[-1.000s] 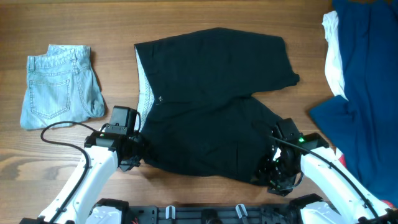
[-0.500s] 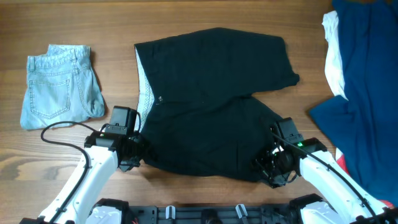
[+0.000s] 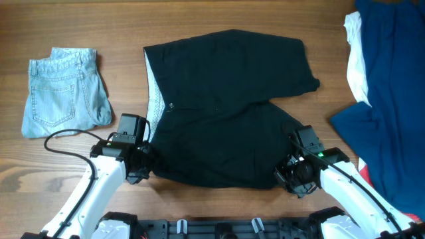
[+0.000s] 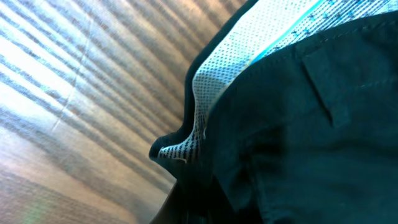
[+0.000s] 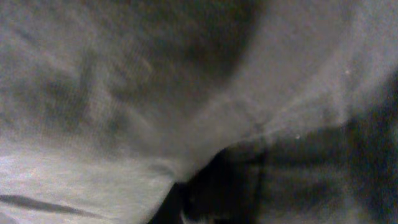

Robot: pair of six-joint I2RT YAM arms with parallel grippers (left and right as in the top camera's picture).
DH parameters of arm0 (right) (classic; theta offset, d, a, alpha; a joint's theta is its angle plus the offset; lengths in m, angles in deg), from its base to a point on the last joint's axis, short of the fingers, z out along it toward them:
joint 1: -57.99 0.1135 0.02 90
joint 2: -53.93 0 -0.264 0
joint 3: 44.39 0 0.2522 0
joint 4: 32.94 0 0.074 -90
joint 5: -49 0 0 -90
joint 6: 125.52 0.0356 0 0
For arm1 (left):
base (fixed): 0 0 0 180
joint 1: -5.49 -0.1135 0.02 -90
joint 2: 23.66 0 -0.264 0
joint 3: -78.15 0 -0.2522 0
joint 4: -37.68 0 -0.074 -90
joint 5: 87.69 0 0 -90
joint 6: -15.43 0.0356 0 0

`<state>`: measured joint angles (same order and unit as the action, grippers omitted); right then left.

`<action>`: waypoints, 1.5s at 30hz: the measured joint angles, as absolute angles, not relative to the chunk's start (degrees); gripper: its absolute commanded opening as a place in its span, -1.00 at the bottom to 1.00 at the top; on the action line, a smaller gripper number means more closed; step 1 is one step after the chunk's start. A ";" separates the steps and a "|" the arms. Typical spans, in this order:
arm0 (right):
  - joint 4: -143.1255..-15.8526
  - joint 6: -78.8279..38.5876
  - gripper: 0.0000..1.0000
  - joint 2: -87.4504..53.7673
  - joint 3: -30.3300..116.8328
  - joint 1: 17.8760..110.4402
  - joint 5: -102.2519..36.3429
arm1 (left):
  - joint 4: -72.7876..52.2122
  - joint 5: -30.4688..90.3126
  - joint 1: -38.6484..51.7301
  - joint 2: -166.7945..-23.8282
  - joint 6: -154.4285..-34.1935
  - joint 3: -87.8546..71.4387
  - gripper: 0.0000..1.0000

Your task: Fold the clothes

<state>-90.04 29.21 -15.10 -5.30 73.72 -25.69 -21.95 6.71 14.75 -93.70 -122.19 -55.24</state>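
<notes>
Right claw (image 3: 292, 179), shifted slightly up-left since before, now clamps the lower leg hem of the black shorts (image 3: 226, 106) spread mid-frame; left claw (image 3: 141, 166) stays pinched on their waistband corner. Both grip the lower edge, likely to fold it upward.

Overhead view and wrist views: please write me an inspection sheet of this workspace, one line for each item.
Surface: wooden table, plain grain.
Job's things: black shorts spread flat, not yet folded, pale lining showing at the waistband.
Clutter: denim shorts at the left; blue and white garments at the right edge.
Tools: left tool shut on the waistband corner; right tool shut on a leg hem.
Cables: black cable on the left arm loops above the table.
Surroundings: nothing seen.
</notes>
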 measured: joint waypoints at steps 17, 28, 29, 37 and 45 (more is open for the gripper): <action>-110.84 20.51 -0.92 2.45 11.83 73.72 -34.15 | -37.75 7.32 14.75 -70.27 -111.68 -46.76 -0.92; -122.95 19.62 -0.91 16.87 19.37 73.98 -38.60 | -42.80 9.66 14.86 -57.20 -111.72 -42.28 -0.92; -123.00 19.40 -0.91 17.40 20.62 73.98 -39.78 | -43.17 9.49 14.86 -56.85 -111.72 -41.61 -0.92; -111.56 9.54 -0.91 15.65 26.17 73.98 -47.52 | -42.67 2.69 14.86 -56.42 -113.91 -39.31 -0.92; -95.48 0.25 -0.92 -3.19 26.65 73.94 -50.49 | -36.42 -2.25 14.84 -62.84 -114.85 -39.24 -0.92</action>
